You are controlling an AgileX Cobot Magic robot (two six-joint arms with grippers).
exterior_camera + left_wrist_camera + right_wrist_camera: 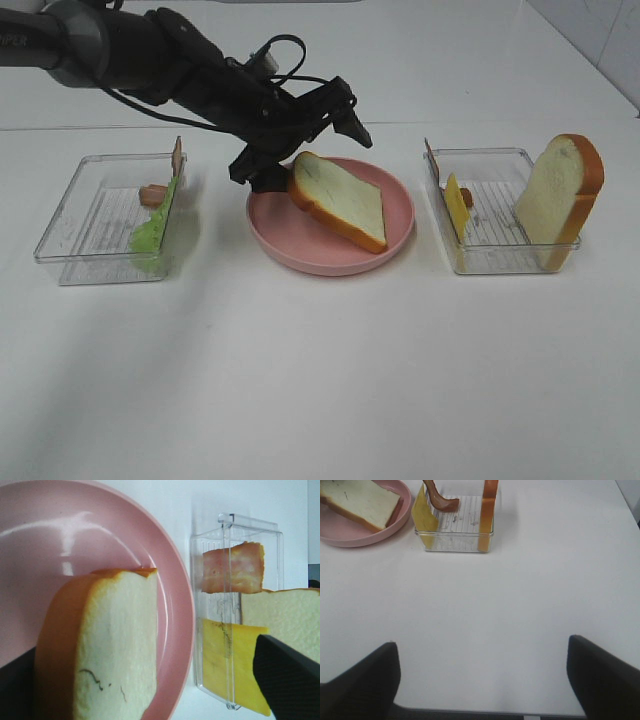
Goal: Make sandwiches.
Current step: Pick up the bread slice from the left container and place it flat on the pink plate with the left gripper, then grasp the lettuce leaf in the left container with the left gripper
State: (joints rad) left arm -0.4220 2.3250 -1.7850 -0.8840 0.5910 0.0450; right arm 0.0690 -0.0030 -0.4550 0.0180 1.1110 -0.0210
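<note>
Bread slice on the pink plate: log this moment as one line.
bread slice: lying tilted on pink plate | left end effector: open around slice | right end effector: open, empty

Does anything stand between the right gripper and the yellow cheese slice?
Nothing visible. Only bare white table lies between the right gripper and the clear plastic tray; the yellow cheese slice stands uncovered inside.

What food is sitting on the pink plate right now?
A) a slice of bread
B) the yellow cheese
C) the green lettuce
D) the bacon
A: only a bread slice with an orange-brown crust rests on the pink plate.
</note>
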